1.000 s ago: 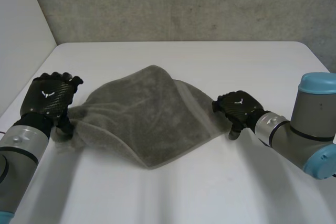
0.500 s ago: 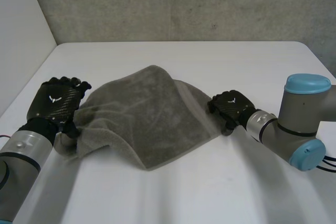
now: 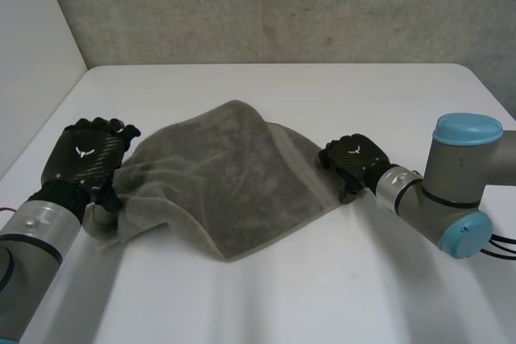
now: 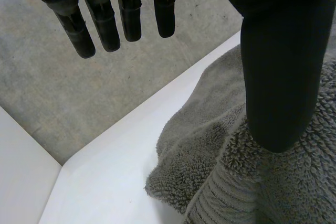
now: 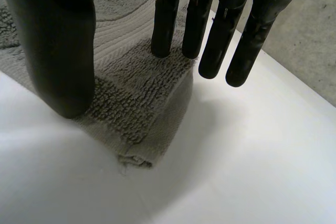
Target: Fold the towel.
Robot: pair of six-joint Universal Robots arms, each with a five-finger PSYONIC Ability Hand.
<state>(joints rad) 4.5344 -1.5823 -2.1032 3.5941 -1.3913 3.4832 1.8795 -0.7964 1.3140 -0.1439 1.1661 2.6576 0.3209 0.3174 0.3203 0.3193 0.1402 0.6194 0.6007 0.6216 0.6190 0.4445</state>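
One grey towel (image 3: 226,187) lies rumpled in the middle of the desk (image 3: 339,288), with a corner at each hand. The left hand (image 3: 85,159) and right hand (image 3: 355,165) both keep their fingers (image 5: 167,19) straight, gripping nothing. A careless close could bunch the thick cloth or miss a corner. Whether the fingertips touch the cloth is hard to tell.
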